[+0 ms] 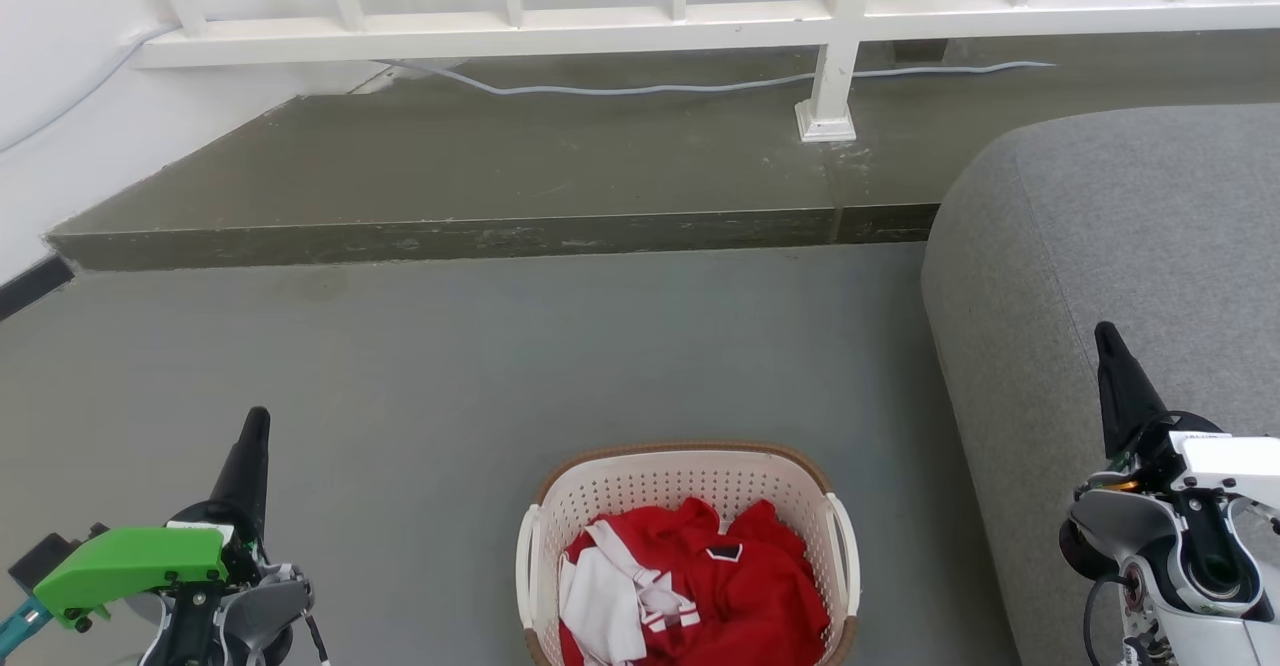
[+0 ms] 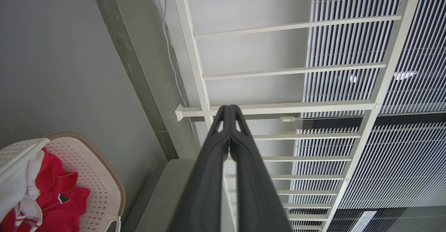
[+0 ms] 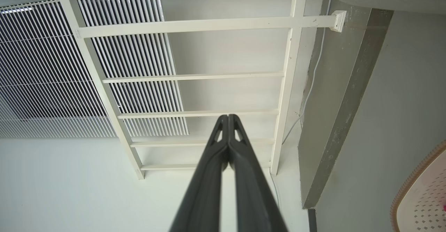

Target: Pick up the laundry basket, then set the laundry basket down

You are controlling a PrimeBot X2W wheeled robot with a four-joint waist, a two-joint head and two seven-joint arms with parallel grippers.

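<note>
The cream, perforated, brown-rimmed plastic laundry basket [image 1: 680, 476] is cut off below; left gripper [image 1: 258, 418] and right gripper [image 1: 1103, 333] are clenched, empty.

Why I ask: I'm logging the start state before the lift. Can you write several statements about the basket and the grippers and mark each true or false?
1. The laundry basket stands on the floor, untouched by either gripper. True.
2. The basket is empty. False: red and white clothes lie in it.
3. The left gripper is shut and holds nothing. True.
4. The right gripper grips a basket handle. False: it is shut on nothing, apart from the basket, in front of the grey sofa.
</note>
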